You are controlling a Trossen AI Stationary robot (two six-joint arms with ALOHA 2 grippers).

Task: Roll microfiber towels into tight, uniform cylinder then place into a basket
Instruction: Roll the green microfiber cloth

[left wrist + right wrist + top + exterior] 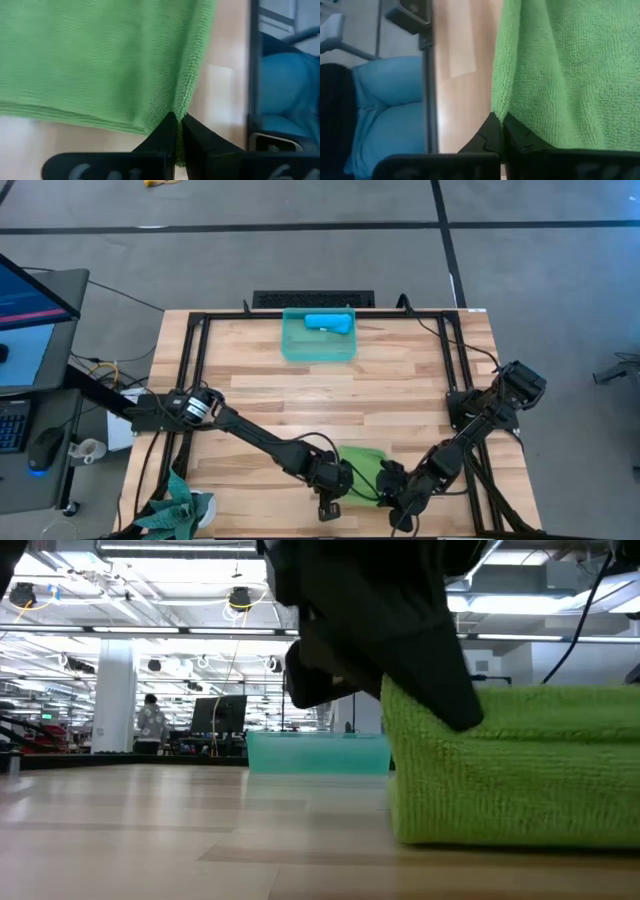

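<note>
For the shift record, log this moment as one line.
left gripper: shut on green towel | right gripper: same | blue towel: in basket

Left claw [176,131], right claw [497,131]: both clamped.

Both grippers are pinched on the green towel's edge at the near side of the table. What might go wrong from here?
1. The left gripper and right gripper each clamp only a thin bit of the lime green towel; an edge may slip out, leaving a loose or uneven roll.
2. The towel lies close to the near table edge, so it may slide off.
3. The basket already holds a blue towel, leaving less room.
</note>
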